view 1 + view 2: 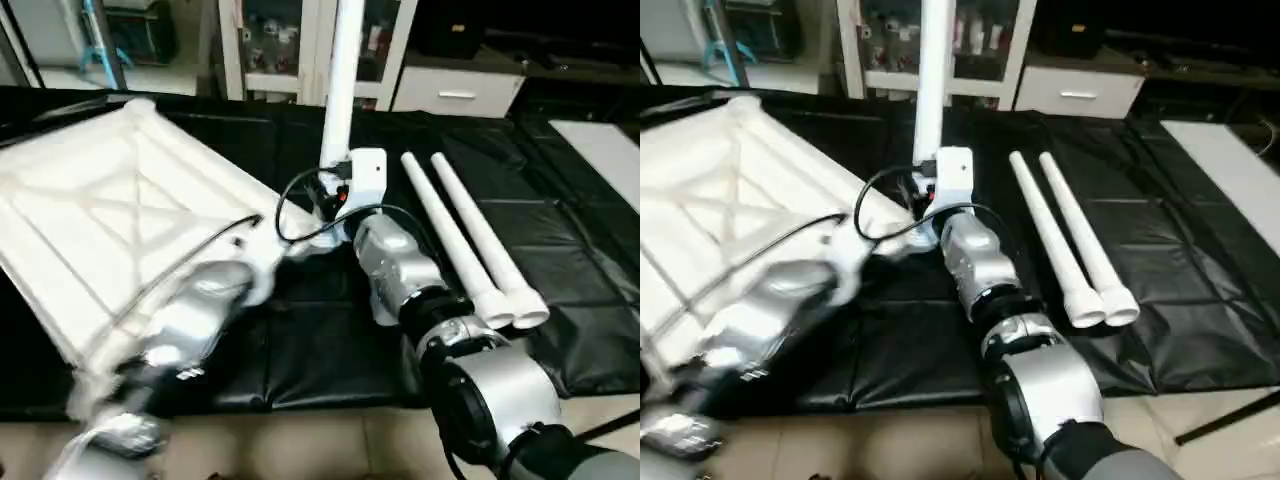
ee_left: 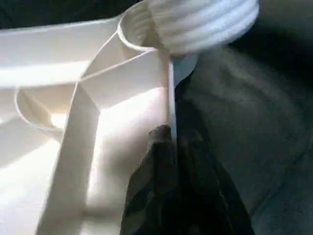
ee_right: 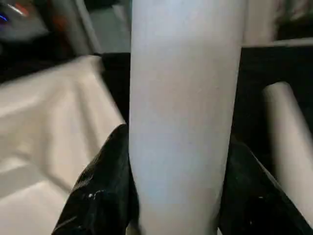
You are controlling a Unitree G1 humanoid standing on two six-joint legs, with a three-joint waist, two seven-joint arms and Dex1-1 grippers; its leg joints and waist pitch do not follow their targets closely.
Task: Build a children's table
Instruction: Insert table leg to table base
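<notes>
The right hand (image 3: 178, 196) clamps an upright white leg (image 1: 340, 80) beside the tabletop (image 1: 90, 220). The left hand (image 2: 171, 161) pinches the tabletop's rim near a corner socket (image 2: 142, 29). Two legs (image 1: 470, 240) lie on the bench (image 1: 580, 250)

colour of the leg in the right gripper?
White; the leg shows best in the right wrist view.

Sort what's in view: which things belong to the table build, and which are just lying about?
Job: tabletop, rim pinched by left gripper; upright leg in right gripper; two spare legs on the mat.

Lying about: white cabinet, shelving, blue stand.
</notes>
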